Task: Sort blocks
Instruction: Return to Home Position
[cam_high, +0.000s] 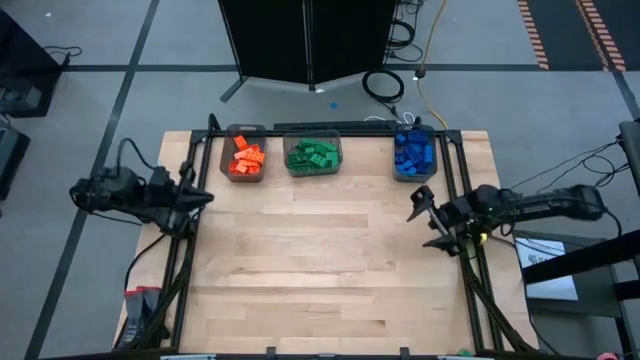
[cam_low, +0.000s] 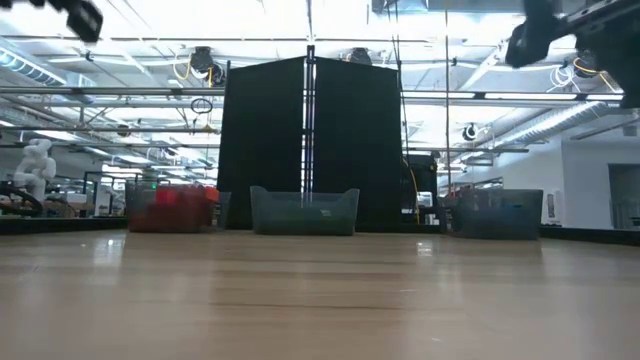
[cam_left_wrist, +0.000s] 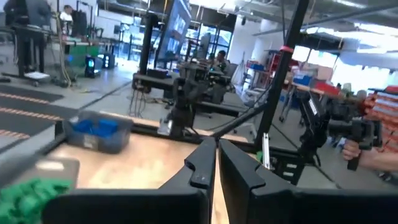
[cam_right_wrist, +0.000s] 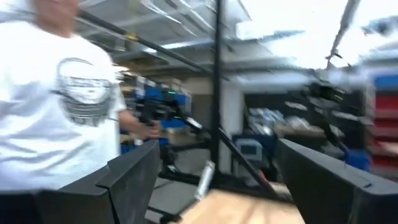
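Orange blocks (cam_high: 246, 160), green blocks (cam_high: 313, 155) and blue blocks (cam_high: 412, 152) lie heaped by colour in three grey bins (cam_high: 313, 174) along the far edge of the table (cam_high: 320, 280). We see no loose brick on the wood. Our right claw (cam_high: 428, 218) hangs spread wide over the right edge, with the blue heap just beyond it, so that arm is nearer. Our left claw (cam_high: 203, 198), pressed together, sits at the left edge near the orange heap. We judge sorting finished, and both arms have broad bare wood for retreating.
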